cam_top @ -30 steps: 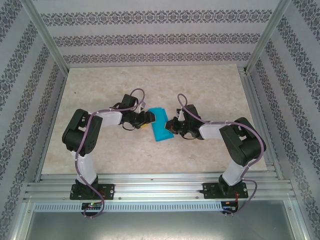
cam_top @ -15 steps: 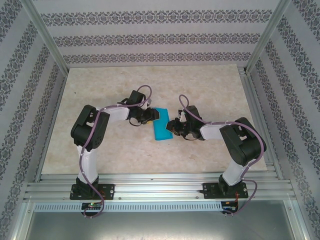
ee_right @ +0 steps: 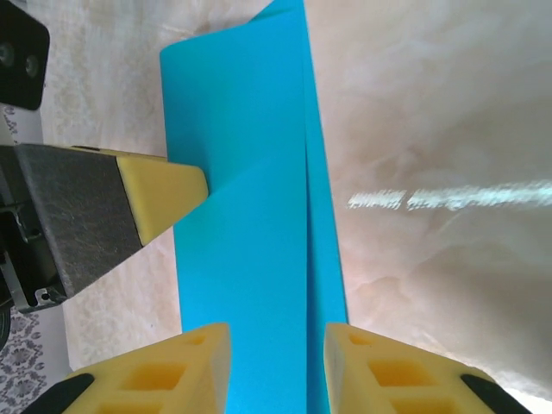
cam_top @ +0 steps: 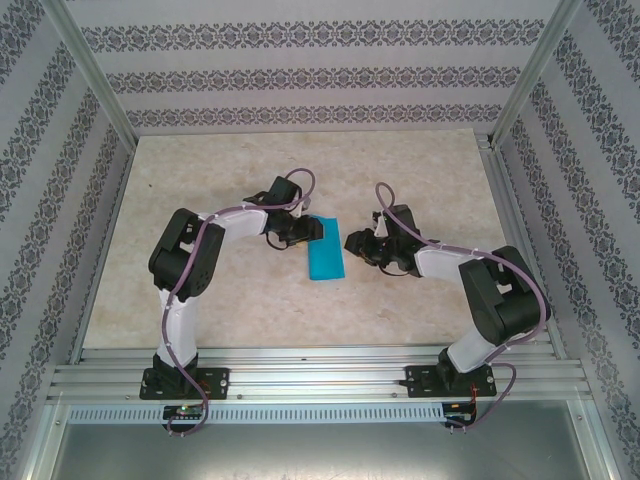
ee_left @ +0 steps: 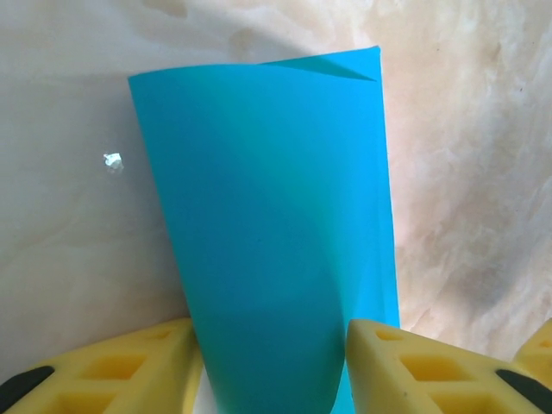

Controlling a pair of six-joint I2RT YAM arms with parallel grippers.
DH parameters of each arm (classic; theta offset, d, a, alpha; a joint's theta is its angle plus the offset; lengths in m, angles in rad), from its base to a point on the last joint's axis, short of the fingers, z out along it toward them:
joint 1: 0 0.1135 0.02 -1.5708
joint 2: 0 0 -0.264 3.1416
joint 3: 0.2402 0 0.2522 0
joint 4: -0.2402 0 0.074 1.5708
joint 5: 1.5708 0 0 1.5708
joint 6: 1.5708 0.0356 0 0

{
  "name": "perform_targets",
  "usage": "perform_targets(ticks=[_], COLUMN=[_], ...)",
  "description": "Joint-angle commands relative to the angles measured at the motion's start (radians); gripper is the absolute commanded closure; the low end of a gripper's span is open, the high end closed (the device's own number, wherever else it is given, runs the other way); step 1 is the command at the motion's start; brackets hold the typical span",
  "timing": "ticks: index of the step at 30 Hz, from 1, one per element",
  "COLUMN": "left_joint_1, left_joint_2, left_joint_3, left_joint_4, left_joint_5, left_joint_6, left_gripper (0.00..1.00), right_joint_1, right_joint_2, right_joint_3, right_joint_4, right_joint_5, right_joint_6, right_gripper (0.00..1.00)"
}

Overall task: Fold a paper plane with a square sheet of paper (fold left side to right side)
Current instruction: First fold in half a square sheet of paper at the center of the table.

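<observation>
Square sheet of paper [cam_top: 325,258]: folded to a narrow strip, lay mid-worktop [cam_top: 200,180], top layer bowed. Left claw [cam_top: 312,231] stood unclenched astride its far end. Right claw [cam_top: 352,243] stood unclenched near its right edge, with open worktop beyond both long edges.

Both arms bend inward at the elbows, reaching low toward the middle. The left gripper [cam_top: 312,230] and right gripper [cam_top: 352,243] face each other, slightly apart, jaws parted.
</observation>
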Motion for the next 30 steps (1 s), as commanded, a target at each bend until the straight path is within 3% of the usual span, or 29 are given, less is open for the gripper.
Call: perform_targets(ticks=[1, 16, 30], left_joint_1=[-0.030, -0.041, -0.053], left_joint_2=[0.047, 0.080, 0.083], left_joint_3=[0.005, 0.028, 0.012], left_joint_4=[-0.061, -0.082, -0.091], left_joint_5=[-0.084, -0.173, -0.235], left_joint_6=[0.025, -0.072, -0.105], left_gripper=[0.50, 0.45, 0.48], right_joint_1=[-0.013, -0.019, -0.013], right_joint_2=[-0.028, -0.041, -0.029], right_joint_3=[-0.026, -0.041, -0.049], right_joint_4=[-0.030, -0.012, 0.009], right_joint_5=[0.025, 0.020, 0.007], right_joint_6=[-0.038, -0.013, -0.001], right_gripper=[0.66, 0.67, 0.69])
